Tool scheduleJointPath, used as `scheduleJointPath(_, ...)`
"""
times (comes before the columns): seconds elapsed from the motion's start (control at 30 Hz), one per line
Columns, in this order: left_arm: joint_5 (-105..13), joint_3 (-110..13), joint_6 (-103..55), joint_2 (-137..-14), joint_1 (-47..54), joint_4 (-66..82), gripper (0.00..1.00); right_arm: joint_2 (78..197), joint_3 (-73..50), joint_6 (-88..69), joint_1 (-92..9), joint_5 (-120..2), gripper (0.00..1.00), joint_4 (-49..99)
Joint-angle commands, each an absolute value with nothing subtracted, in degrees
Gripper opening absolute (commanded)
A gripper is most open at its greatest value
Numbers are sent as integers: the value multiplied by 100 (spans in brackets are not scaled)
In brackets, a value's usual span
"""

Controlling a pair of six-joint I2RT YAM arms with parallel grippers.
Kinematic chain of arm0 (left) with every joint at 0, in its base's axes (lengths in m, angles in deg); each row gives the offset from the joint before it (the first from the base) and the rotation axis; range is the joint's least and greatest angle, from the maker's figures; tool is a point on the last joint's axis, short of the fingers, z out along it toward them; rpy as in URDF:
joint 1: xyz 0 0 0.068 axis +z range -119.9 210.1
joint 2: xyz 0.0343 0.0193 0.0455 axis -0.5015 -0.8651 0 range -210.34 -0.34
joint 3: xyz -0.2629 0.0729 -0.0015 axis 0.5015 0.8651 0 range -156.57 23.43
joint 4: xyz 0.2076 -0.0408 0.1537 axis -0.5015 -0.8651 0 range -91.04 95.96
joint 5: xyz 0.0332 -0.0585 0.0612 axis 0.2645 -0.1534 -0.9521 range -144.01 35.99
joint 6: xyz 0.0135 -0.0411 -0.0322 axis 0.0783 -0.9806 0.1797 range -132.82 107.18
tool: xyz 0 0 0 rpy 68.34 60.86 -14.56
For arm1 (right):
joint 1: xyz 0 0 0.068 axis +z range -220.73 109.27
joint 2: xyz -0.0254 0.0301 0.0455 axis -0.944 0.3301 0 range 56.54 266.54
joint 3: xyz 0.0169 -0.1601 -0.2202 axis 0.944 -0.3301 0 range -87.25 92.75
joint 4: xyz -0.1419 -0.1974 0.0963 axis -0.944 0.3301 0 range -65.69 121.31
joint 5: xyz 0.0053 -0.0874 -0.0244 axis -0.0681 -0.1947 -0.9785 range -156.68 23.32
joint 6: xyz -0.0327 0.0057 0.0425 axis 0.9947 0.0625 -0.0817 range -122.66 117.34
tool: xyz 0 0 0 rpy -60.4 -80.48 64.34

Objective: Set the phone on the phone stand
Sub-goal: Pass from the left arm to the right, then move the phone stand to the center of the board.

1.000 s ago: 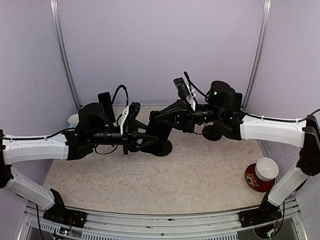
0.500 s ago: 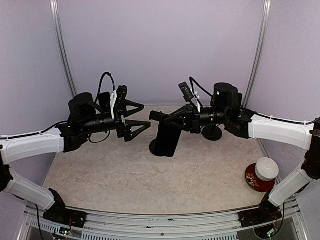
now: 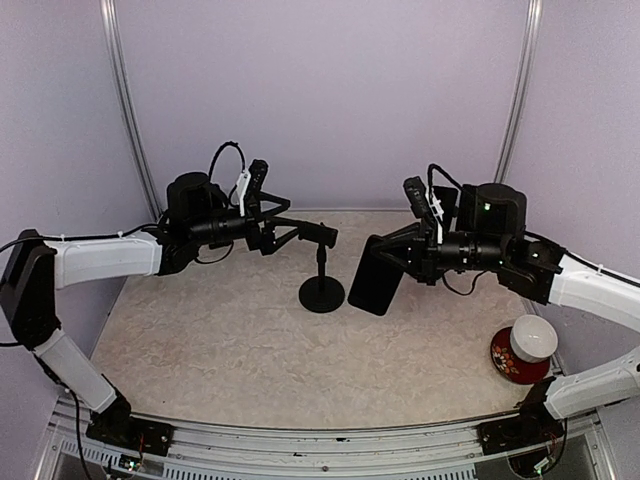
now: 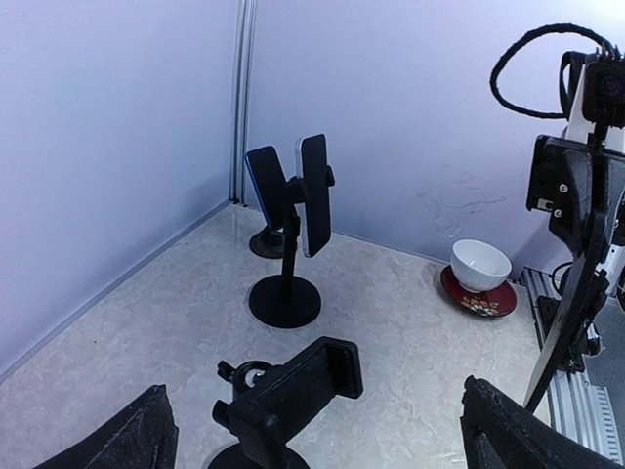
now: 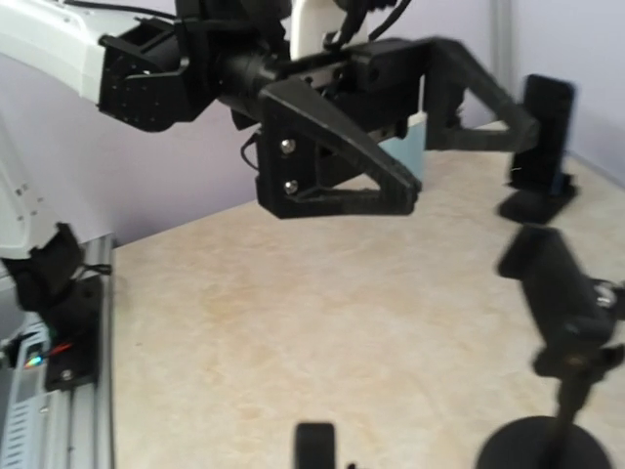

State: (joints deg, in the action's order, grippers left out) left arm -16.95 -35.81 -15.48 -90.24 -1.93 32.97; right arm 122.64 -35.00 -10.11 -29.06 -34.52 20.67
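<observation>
One thing matters imo: the phone (image 3: 375,287) vs the cradle (image 3: 325,236) of the phone stand (image 3: 322,295).

Top view: the right fingers (image 3: 405,257) are clamped on the phone's upper end. Its long axis slants down from their tips toward the counter (image 3: 250,350). The cradle sits just past the phone, beyond and above those tips, not touching. The left fingers (image 3: 278,207) are spread wide w/ tips close by the cradle, holding nothing. So they're nearer, but the right arm has the phone.

Left wrist: the cradle is low, between and ahead of the wide fingers. A thin dark slab (image 4: 564,322) at the frame's right is prob the phone edge-on, can't be sure.

Right wrist: the stand is ahead and right of the tips, blurry. Own fingers are cut off. There's a dark stub (image 5: 314,442) at the bottom edge, phone or fingertip, can't tell.
</observation>
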Motion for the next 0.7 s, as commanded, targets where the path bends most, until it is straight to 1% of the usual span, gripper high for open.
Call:
scheduleJointPath(0.0, -1088, -3961, -1662, -9345, 39, 3516, 98, 11828, -3707, -882, -2951, -4040, 0, 1916)
scheduleJointPath(0.13, -664, -4215, -1583, -9702, 181, 3366, 97, 11782, -3810, -898, -2951, -4076, 0, 1919)
scheduleJointPath(0.23, -246, -4455, -1618, -10010, 303, 3280, 93, 11805, -3883, -936, -2953, -4043, 0, 1899)
scheduleJointPath(0.47, 476, -4993, -1806, -10652, 409, 3184, 82, 11841, -4009, -1030, -2951, -3961, 0, 1794)
scheduleJointPath(0.67, 926, -4997, -1862, -10872, 413, 3245, 72, 11805, -4095, -1048, -2954, -3990, 0, 1773)
